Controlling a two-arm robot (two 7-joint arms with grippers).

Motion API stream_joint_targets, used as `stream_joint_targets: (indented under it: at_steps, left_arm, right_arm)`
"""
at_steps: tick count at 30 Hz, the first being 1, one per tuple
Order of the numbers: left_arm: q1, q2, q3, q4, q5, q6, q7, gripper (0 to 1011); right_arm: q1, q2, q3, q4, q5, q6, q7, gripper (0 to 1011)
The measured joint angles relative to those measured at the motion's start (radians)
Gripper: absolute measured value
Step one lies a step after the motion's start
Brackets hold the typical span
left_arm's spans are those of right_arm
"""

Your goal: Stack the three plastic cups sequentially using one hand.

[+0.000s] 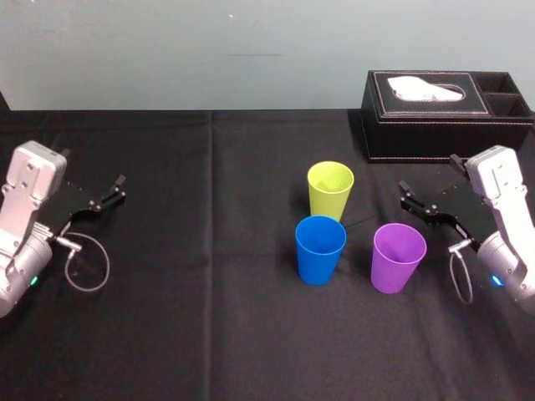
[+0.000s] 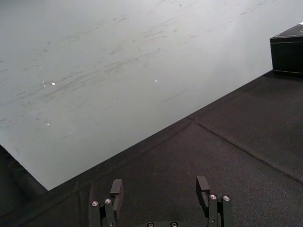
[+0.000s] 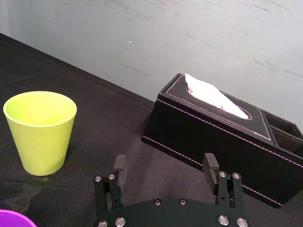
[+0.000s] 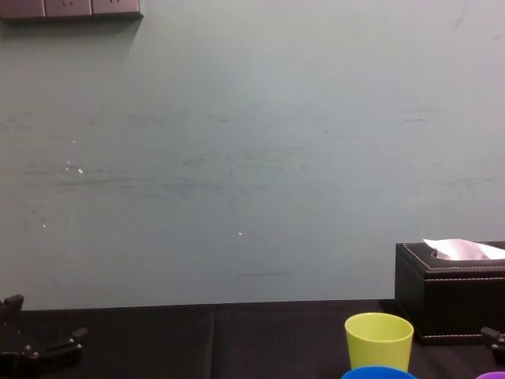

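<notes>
Nearest: blue cup (image 1: 320, 249) and purple cup (image 1: 398, 257), both upright, apart, on the black surface (image 1: 209, 317). Yellow-green cup (image 1: 330, 190) upright close behind the blue one. Right gripper (image 1: 407, 197) released and empty, just beyond the purple cup, near the tissue box (image 1: 447, 115). Left gripper (image 1: 117, 189) released, well apart at left, with wide bare cloth between it and the cups. Box sits at far right edge.

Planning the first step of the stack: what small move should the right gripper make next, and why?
Probably ease the open right gripper toward the purple cup, the nearest one, to grasp it. The blue cup and yellow-green cup also stand upright and apart, nothing stacked yet; the left gripper sits idle at the far left.
</notes>
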Motion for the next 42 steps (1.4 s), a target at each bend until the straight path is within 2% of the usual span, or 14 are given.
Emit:
stream_joint_targets:
  at_steps: [20, 30, 37, 42]
  left_arm:
    - [0.0, 0.0, 0.0, 0.0, 0.0, 0.0, 0.0, 1011]
    - [0.0, 0.0, 0.0, 0.0, 0.0, 0.0, 0.0, 1011]
    - [0.0, 0.0, 0.0, 0.0, 0.0, 0.0, 0.0, 1011]
    - [0.0, 0.0, 0.0, 0.0, 0.0, 0.0, 0.0, 1011]
  right_arm:
    - [0.0, 0.0, 0.0, 0.0, 0.0, 0.0, 0.0, 1003]
    - [-0.028, -0.01, 0.05, -0.008, -0.003, -0.037, 0.001, 1003]
    - [-0.084, 0.019, 0.102, -0.079, 0.041, -0.029, 0.03, 1003]
    - [-0.152, 0.052, 0.154, -0.145, 0.093, -0.01, 0.058, 1003]
